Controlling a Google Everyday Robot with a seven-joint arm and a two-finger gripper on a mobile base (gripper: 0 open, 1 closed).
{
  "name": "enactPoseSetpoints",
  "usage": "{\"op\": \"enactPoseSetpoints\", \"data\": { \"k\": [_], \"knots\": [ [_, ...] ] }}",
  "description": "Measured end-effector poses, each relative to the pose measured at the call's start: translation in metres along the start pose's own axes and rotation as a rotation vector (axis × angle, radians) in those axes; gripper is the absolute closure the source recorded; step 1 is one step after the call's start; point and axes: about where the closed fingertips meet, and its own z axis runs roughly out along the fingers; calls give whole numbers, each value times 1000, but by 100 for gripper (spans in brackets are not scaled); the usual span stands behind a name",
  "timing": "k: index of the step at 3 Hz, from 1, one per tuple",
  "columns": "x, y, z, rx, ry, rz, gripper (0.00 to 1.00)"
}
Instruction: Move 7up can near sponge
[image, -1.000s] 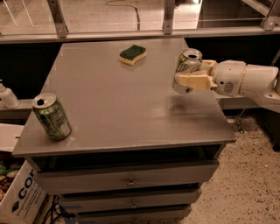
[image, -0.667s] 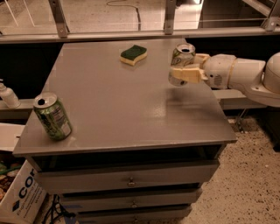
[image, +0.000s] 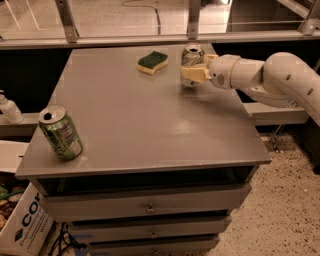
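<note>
The 7up can (image: 192, 56), pale with a silver top, is upright at the far right of the grey table top (image: 145, 115). My gripper (image: 193, 74) reaches in from the right on a white arm and is shut on the can, its tan fingers (image: 196, 74) across the can's lower body. The sponge (image: 153, 62), dark green over pale yellow, lies flat on the table a short way to the left of the can.
A darker all-green can (image: 61, 133) stands upright near the table's front left corner. Drawers (image: 148, 205) sit under the table. A cardboard box (image: 25, 225) is on the floor at lower left. A white bottle (image: 9, 108) stands at the left edge.
My gripper has carried the 7up can to the left and towards the far edge, closer to the sponge. The green can and the sponge have not moved.
</note>
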Motion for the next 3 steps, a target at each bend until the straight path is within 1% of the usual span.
{"op": "enactPoseSetpoints", "data": {
  "k": [1, 2, 3],
  "knots": [
    [-3, -12, 51, 12, 15, 12, 100],
    [-9, -16, 93, 14, 31, 30, 100],
    [-13, -17, 125, 14, 46, 43, 100]
  ]
}}
